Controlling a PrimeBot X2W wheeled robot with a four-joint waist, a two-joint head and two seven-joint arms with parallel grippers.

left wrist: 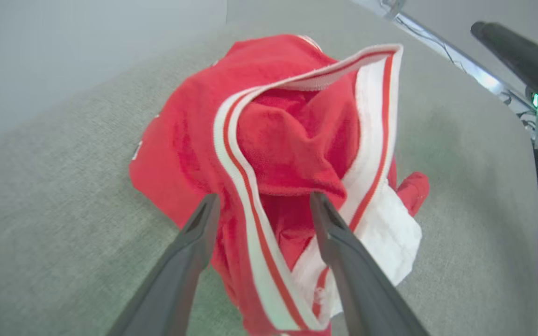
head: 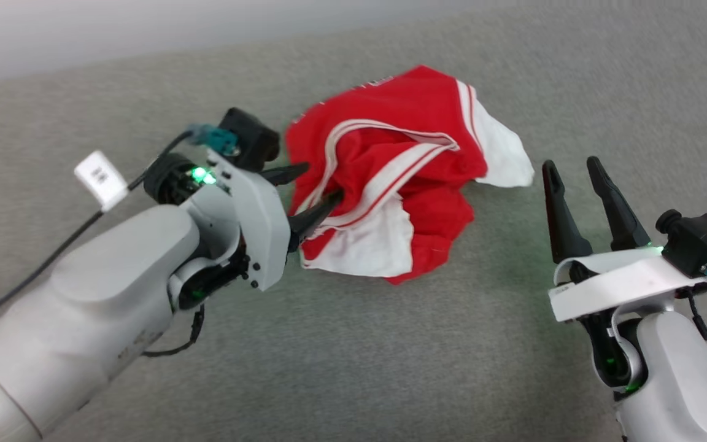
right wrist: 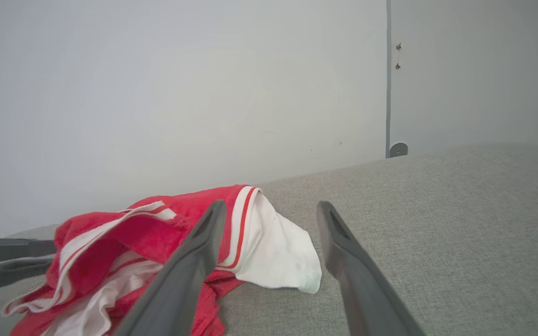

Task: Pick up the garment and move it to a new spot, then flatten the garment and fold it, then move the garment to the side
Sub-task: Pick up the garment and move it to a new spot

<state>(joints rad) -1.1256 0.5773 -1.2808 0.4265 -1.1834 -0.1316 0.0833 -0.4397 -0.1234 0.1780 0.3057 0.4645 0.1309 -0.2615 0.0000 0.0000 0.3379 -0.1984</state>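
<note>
Red crumpled garment (head: pixel 418 104), white sleeves (head: pixel 504 156), striped trim (head: pixel 384 181), left jaws spread, right jaws spread

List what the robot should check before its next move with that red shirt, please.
1. Garment lying on the grey surface: ok.
2. Garment flat: not ok, crumpled in a heap.
3. Left gripper open: ok, the striped trim runs between its jaws.
4. Right gripper open, beside the garment and not touching it: ok.
5. Printed side facing up: cannot tell.
</note>
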